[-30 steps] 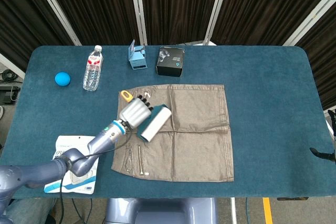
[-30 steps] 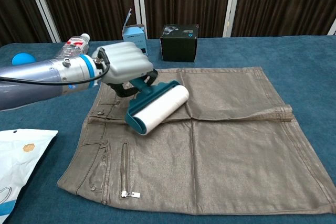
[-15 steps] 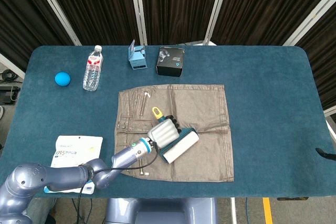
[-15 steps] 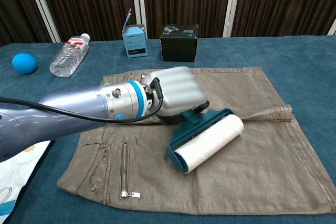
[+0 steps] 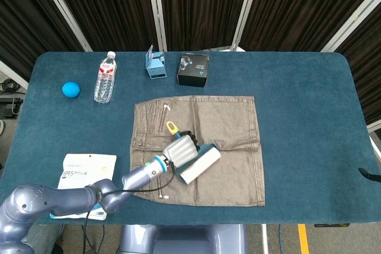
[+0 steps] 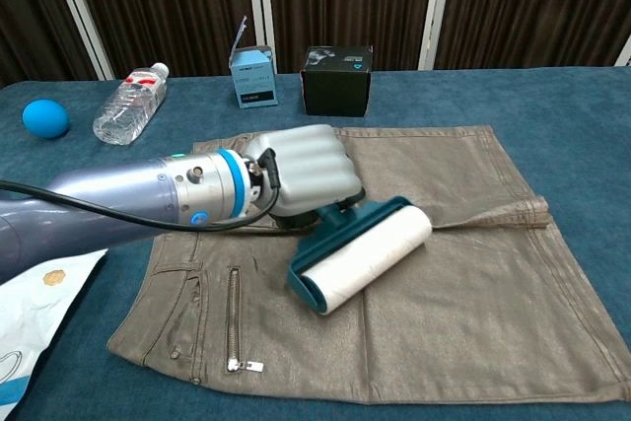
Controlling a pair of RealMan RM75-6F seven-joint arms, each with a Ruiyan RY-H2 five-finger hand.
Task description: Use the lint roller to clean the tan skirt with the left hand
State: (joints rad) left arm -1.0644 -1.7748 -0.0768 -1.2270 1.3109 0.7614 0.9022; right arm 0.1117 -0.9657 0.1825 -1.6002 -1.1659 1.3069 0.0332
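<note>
Gripping the roller [image 6: 360,253] by its teal handle, my left hand [image 6: 301,171] has its fingers curled tight around it, knuckles up. The white drum lies on the skirt [image 6: 473,273], near the middle of the cloth, angled so one end points toward the table's front edge and the other toward the far right. In the head view the handle's yellow tip [image 5: 171,127] sticks out past my hand [image 5: 181,150], and the drum [image 5: 199,165] sits just right of it.

The skirt [image 5: 232,123] is spread flat on the blue table [image 5: 309,105], with its waistband on my left side and a zipper [image 6: 234,317] near the front-left corner. A crease runs across the cloth to the right of the roller.

My right hand shows only in part, at the right edge of the head view.

Behind the skirt stand a small blue box [image 6: 252,76] and a black box [image 6: 337,79]. Further left lie a bottle [image 6: 129,104] on its side and a blue ball [image 6: 45,117]. A white packet [image 5: 87,176] rests by the front-left edge, partly under my arm.
</note>
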